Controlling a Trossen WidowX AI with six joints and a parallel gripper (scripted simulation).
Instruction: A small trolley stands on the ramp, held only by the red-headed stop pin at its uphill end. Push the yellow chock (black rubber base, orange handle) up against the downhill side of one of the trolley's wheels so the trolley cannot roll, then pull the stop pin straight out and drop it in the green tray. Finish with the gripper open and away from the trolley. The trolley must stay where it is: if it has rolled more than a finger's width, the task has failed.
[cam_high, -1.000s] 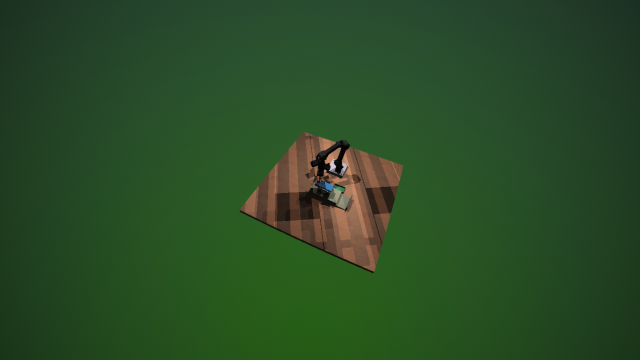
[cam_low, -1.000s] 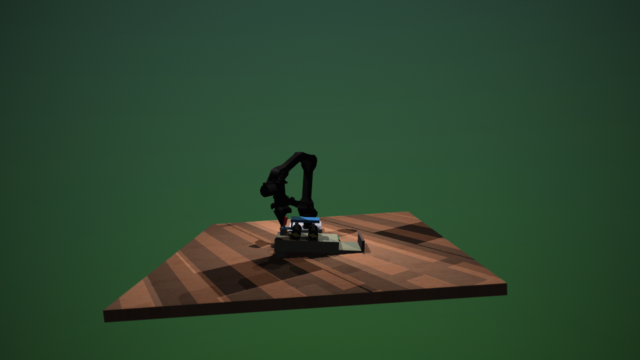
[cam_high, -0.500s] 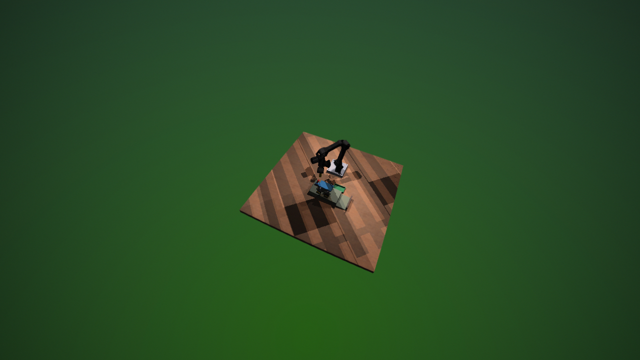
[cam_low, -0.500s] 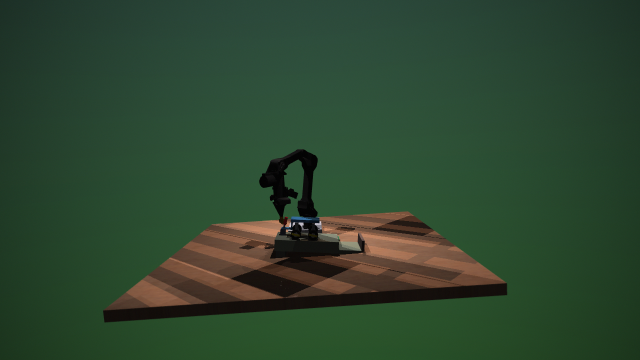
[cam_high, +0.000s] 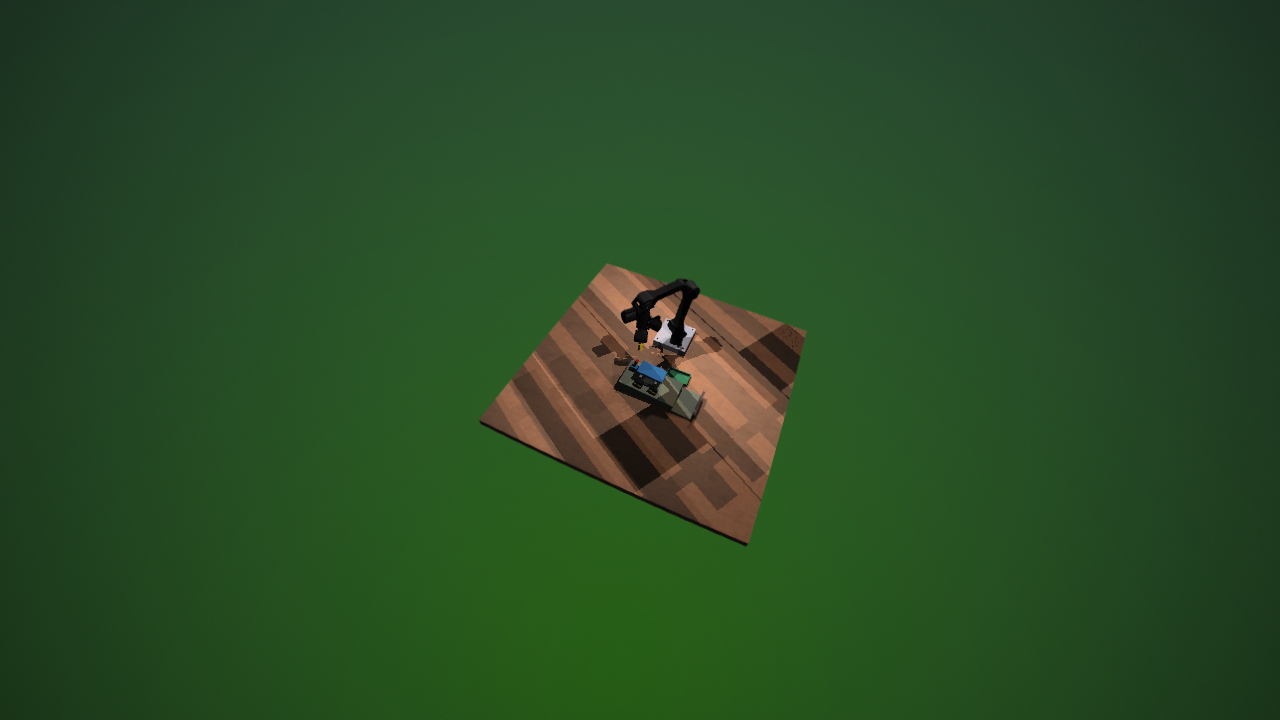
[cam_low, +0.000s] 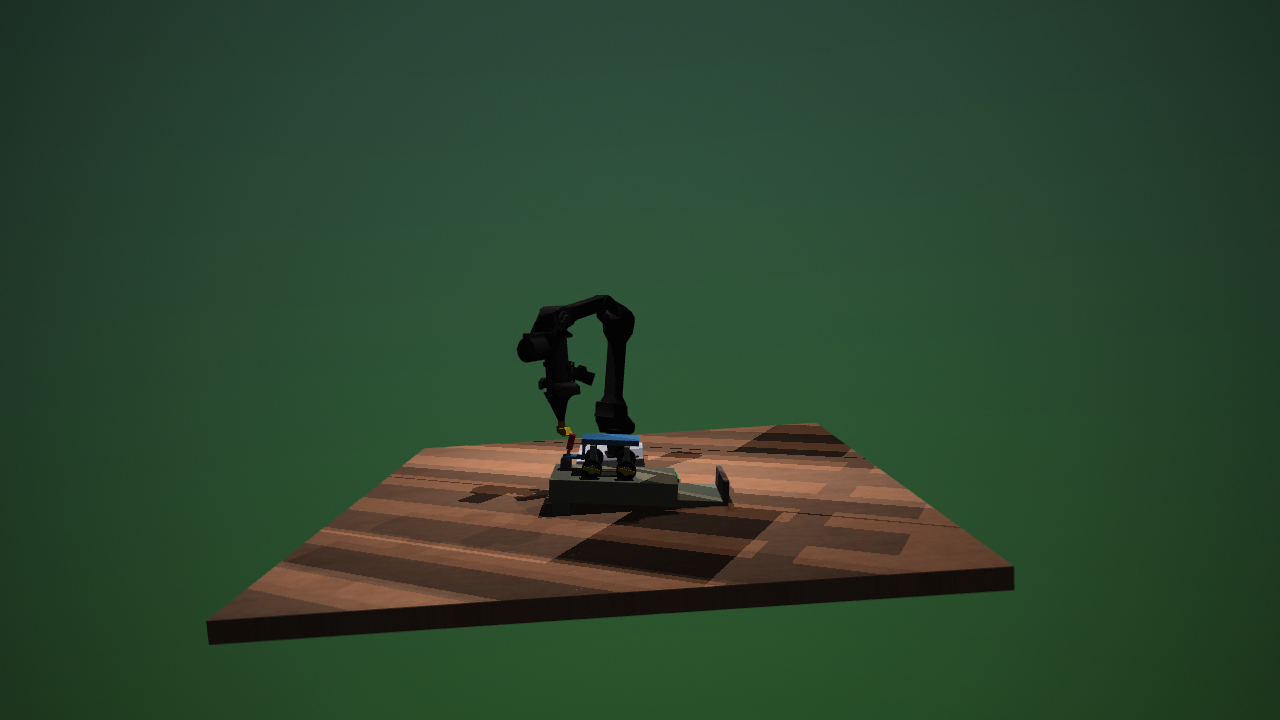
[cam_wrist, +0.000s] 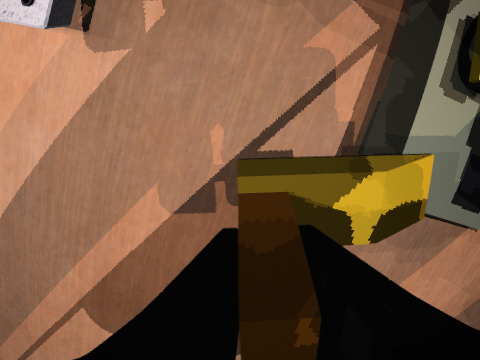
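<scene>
My gripper (cam_high: 640, 340) (cam_low: 561, 424) (cam_wrist: 267, 242) is shut on the orange handle (cam_wrist: 270, 260) of the yellow chock (cam_high: 640, 346) (cam_low: 563, 430) (cam_wrist: 390, 185). It holds the chock in the air beside the uphill end of the ramp (cam_low: 613, 495) (cam_wrist: 435, 125). The blue-topped trolley (cam_high: 651, 371) (cam_low: 610, 439) stands on the ramp. The red-headed stop pin (cam_high: 636, 361) (cam_low: 570, 442) is upright at the trolley's uphill end, just below the chock in the exterior view. The green tray (cam_high: 682, 377) lies beside the ramp. The chock's black base cannot be made out.
The arm's white base plate (cam_high: 663, 337) (cam_wrist: 25, 14) is behind the ramp on the wooden table (cam_high: 554, 385) (cam_low: 402, 555). An upright end board (cam_low: 722, 484) stands at the ramp's low end. Part of a trolley wheel (cam_wrist: 466, 55) shows at the wrist view's right edge.
</scene>
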